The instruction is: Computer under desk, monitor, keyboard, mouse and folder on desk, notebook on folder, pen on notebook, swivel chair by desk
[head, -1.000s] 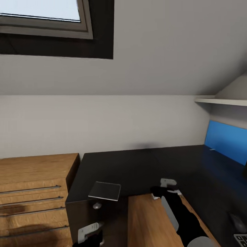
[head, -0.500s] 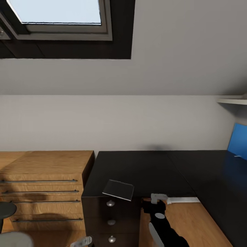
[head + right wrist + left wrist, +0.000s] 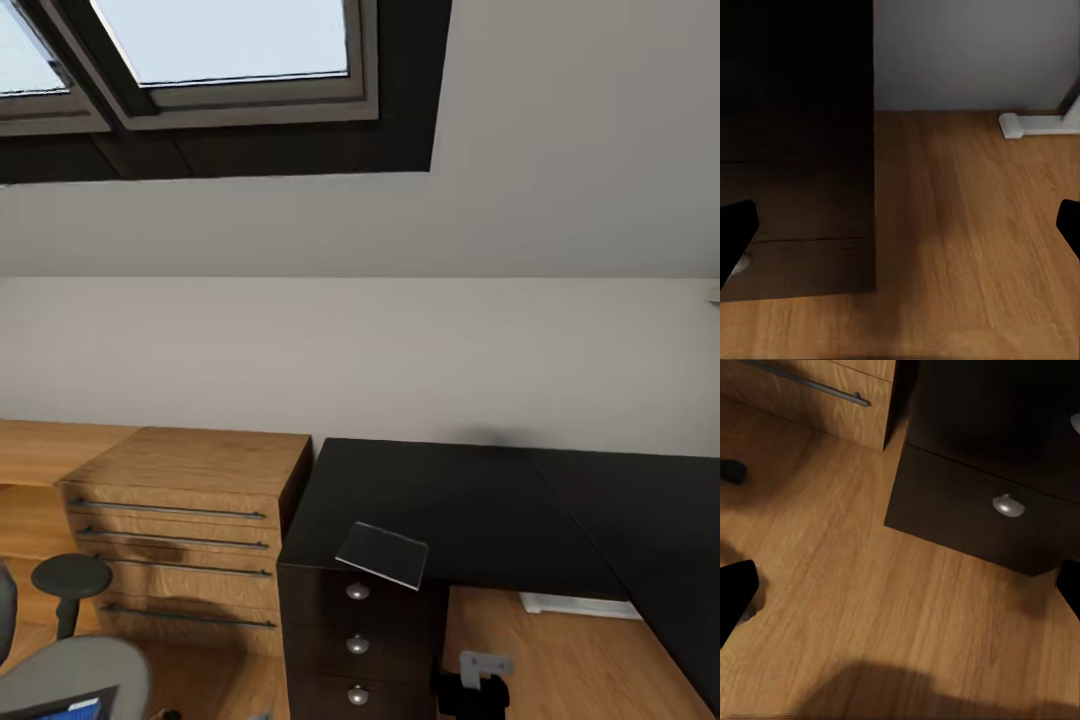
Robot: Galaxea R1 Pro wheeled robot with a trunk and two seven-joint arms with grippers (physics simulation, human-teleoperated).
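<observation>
Black-topped L-shaped desk (image 3: 470, 500) carries the dark square notebook (image 3: 382, 553); blue folder (image 3: 72, 711) on the grey swivel chair (image 3: 70, 670) at seven o'clock looks next to fetch; both grippers (image 3: 900, 592) (image 3: 900, 232) splayed, empty.

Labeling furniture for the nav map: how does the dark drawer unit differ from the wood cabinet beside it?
The drawer unit is near-black with round silver knobs; the wood cabinet is light oak with long bar handles. The unit sits under the black desk top, with the notebook above it; the cabinet stands separately. Both stand side by side along the wall.

grey walls (image 3: 400, 350), skylight (image 3: 240, 40), wood cabinet (image 3: 190, 500)
</observation>
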